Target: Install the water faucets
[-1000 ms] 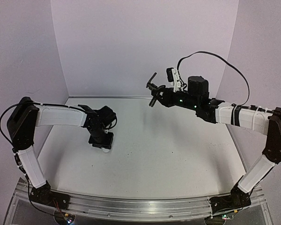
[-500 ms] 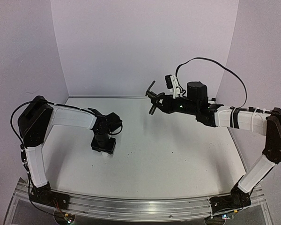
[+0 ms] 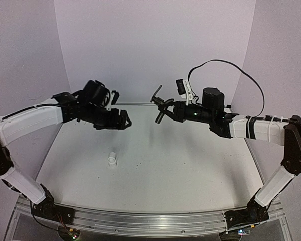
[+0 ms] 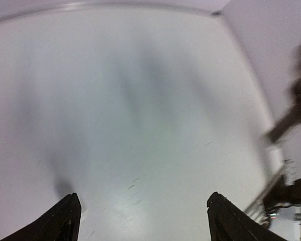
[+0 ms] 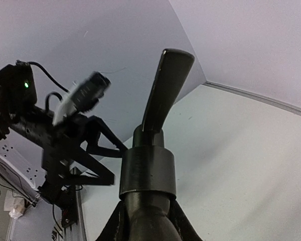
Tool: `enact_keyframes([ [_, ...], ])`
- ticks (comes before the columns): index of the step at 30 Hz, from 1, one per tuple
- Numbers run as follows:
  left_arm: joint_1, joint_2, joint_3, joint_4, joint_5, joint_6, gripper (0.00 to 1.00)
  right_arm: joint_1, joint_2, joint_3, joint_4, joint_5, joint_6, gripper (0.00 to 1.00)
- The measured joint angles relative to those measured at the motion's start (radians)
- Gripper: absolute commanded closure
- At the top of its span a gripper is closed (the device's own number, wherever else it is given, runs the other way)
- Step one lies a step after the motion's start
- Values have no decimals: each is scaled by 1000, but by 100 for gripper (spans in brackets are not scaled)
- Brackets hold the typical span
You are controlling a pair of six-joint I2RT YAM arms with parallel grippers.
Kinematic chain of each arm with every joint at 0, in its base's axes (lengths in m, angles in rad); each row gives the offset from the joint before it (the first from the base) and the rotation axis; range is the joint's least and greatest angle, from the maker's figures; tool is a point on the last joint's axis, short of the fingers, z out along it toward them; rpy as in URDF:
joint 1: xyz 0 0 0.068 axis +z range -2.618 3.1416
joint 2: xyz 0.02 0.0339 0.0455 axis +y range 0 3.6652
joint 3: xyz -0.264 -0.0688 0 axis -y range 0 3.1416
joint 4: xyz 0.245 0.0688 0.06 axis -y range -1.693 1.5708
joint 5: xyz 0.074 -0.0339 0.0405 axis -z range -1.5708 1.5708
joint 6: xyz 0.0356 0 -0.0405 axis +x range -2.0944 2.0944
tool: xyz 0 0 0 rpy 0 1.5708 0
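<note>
There is one table point(image 3: 190, 165). Two robot arms are counted, the left arm point(image 3: 35, 118) and the right arm point(image 3: 256, 128). Each carries one gripper, so there are two in all: the left gripper point(image 3: 124, 120) and the right gripper point(image 5: 145, 226). There is one short white cylinder point(image 3: 112, 158). One black faucet piece point(image 5: 149, 165) shows, seemingly a single part with collar and flat lever, though the top view is too small to be sure. Several black cables are seen.
</note>
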Motion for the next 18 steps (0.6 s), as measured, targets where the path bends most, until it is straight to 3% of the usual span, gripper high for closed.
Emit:
enact_keyframes([
  [3, 12, -138, -29, 247, 217, 8, 9, 4, 5, -14, 100, -58, 61, 100],
  [6, 19, -177, -36, 472, 369, -14, 9, 17, 24, -14, 215, -97, 126, 100],
  [12, 42, -123, -70, 701, 484, -82, 14, 65, 61, -14, 340, -151, 204, 100],
  [15, 48, -78, -69, 735, 515, -92, 25, 86, 70, -14, 361, -163, 218, 100],
  [18, 48, -46, -68, 750, 554, -105, 45, 101, 74, -14, 374, -170, 225, 100],
])
